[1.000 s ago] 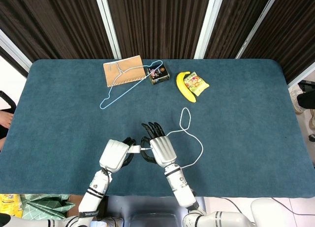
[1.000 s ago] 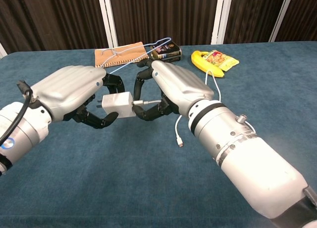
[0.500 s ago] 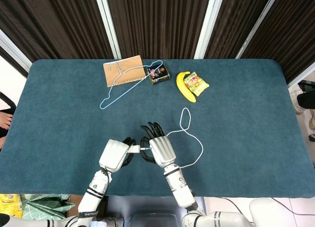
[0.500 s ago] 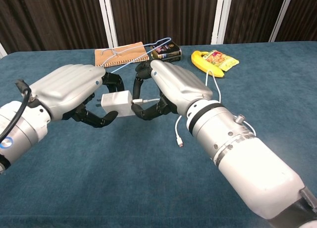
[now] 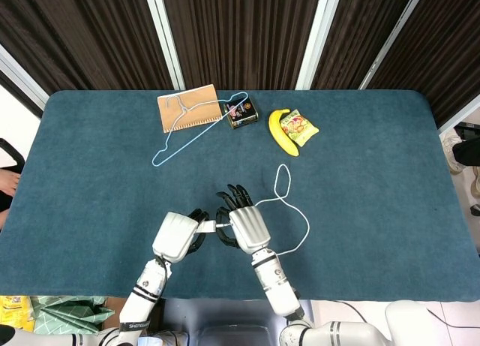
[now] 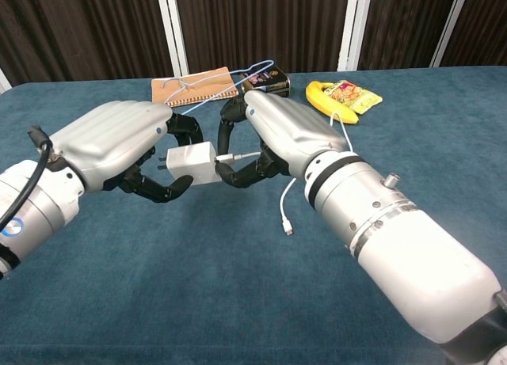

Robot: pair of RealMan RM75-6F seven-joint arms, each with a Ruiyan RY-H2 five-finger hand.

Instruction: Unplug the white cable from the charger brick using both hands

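My left hand [image 6: 119, 139] [image 5: 177, 235] holds the white charger brick [image 6: 190, 161] [image 5: 205, 227] above the table, near its front edge. Its prongs point left. My right hand [image 6: 277, 131] [image 5: 247, 227] pinches the plug end of the white cable [image 6: 242, 155], which is still seated in the brick's right face. The rest of the cable [image 5: 294, 211] loops away to the right over the blue cloth, and its free end [image 6: 288, 229] lies below my right wrist.
At the back of the blue table [image 5: 375, 173] lie a tan notebook [image 5: 189, 108] under a light-blue hanger [image 5: 196, 126], a dark tin [image 5: 242, 113], a banana [image 5: 281, 132] and a yellow snack packet [image 5: 301, 126].
My right hand has shifted very slightly with the brick between my hands. The plug stays in the brick.
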